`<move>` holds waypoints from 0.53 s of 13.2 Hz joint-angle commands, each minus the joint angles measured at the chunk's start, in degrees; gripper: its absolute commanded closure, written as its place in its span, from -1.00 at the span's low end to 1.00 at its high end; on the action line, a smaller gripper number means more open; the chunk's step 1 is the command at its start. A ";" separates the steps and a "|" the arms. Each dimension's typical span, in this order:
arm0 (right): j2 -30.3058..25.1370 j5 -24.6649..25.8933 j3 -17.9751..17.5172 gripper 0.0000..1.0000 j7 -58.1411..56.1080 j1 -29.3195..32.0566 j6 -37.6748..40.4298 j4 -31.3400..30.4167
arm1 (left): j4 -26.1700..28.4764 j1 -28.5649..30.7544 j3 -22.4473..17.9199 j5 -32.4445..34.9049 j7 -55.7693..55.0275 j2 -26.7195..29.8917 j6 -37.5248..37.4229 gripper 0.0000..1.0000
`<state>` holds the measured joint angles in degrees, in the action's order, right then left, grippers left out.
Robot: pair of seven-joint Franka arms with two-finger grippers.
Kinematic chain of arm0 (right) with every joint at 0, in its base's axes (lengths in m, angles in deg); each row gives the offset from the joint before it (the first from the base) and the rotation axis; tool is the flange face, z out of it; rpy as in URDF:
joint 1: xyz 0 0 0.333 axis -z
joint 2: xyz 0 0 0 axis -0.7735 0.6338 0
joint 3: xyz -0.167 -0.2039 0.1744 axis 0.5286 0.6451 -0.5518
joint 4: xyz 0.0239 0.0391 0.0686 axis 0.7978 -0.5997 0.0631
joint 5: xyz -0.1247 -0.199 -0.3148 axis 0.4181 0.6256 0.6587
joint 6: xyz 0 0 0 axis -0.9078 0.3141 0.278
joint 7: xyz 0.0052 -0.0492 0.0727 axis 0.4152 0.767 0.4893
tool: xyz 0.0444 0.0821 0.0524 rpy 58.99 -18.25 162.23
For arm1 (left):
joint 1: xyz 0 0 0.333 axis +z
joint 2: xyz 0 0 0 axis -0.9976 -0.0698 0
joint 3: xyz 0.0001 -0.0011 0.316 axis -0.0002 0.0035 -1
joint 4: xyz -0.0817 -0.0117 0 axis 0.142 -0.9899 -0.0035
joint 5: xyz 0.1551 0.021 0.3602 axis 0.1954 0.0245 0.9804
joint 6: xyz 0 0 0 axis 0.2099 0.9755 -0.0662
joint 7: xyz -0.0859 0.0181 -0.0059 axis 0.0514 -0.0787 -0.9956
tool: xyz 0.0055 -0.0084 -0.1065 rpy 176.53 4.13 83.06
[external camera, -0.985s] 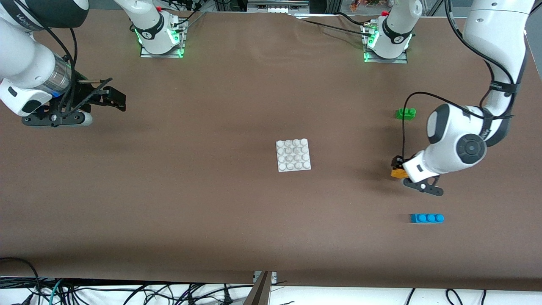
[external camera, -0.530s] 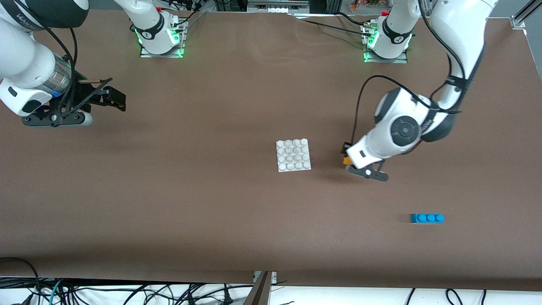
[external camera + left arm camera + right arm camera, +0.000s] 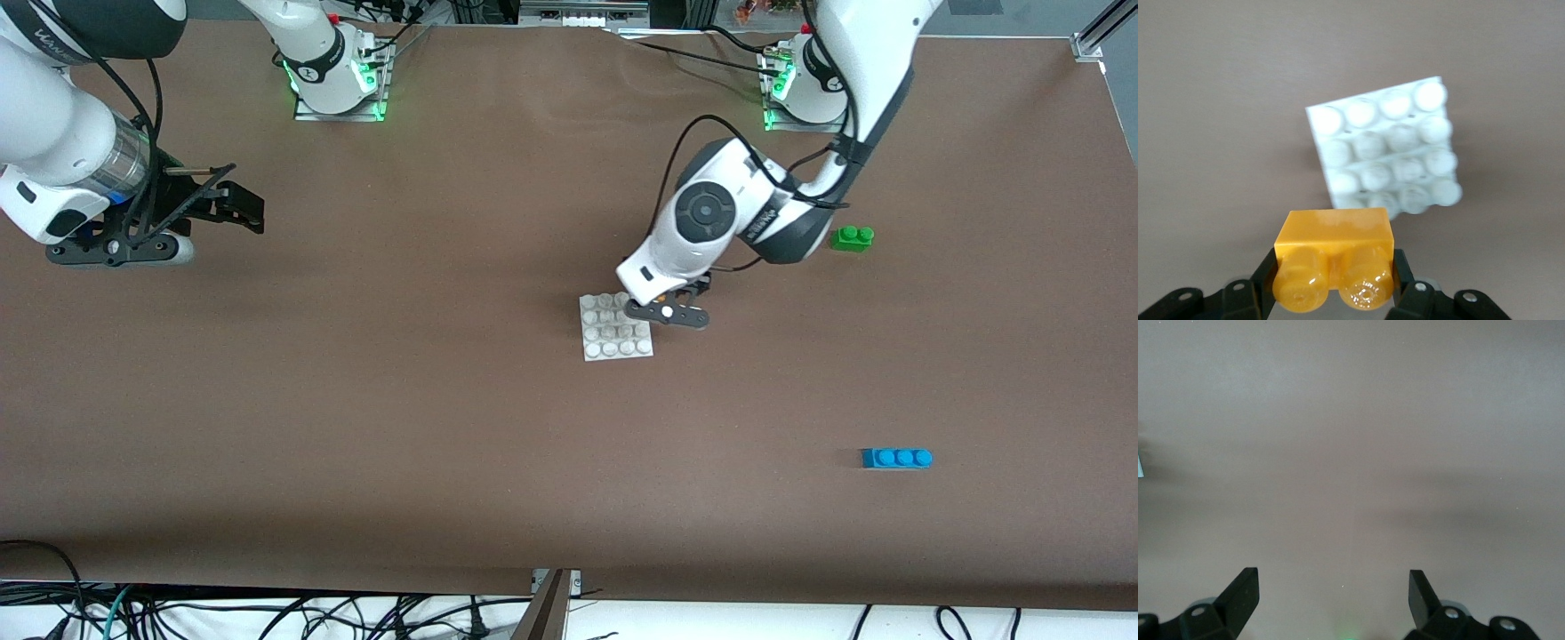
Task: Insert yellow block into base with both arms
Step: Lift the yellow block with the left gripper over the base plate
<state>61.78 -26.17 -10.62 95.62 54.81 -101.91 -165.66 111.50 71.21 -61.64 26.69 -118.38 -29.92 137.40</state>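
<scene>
My left gripper [image 3: 669, 308] is shut on the yellow block [image 3: 1333, 257] and holds it in the air over the edge of the base [image 3: 605, 342] toward the left arm's end. In the left wrist view the block sits between the black fingers [image 3: 1265, 273], studs toward the camera, with the white 4x4 studded base [image 3: 1385, 153] below it on the brown table. In the front view the block is almost wholly hidden under the left wrist. My right gripper [image 3: 238, 203] is open and empty, waiting above the table at the right arm's end; its view [image 3: 1333, 587] shows only bare table.
A green two-stud brick [image 3: 852, 237] lies toward the left arm's end, farther from the front camera than the base. A blue three-stud brick [image 3: 896, 458] lies nearer the front camera. The arm bases [image 3: 336, 76] stand along the table's top edge.
My left gripper has carried the yellow block from between the green and blue bricks across to the base's edge. The green brick shows again. The right arm has not moved.
</scene>
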 commanded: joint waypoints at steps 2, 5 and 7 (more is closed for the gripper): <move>-0.61 -0.32 -0.07 -0.98 -0.60 0.08 1.08 0.36 | -8.19 -1.83 -0.91 1.10 -2.03 -5.73 -1.13 -0.06; -0.61 -0.32 -0.06 -0.98 -0.60 0.08 1.00 0.36 | -10.21 -1.92 -1.00 1.02 -1.14 -8.55 -0.87 -0.06; -0.52 -0.32 -0.07 -0.98 -0.60 0.08 0.91 0.36 | -11.54 -2.09 -1.08 1.11 -1.49 -10.13 -0.87 -0.06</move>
<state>61.78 -26.17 -10.63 95.62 54.81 -101.89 -165.64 103.23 69.71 -62.65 26.69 -119.97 -37.74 137.42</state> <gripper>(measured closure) 0.004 0.317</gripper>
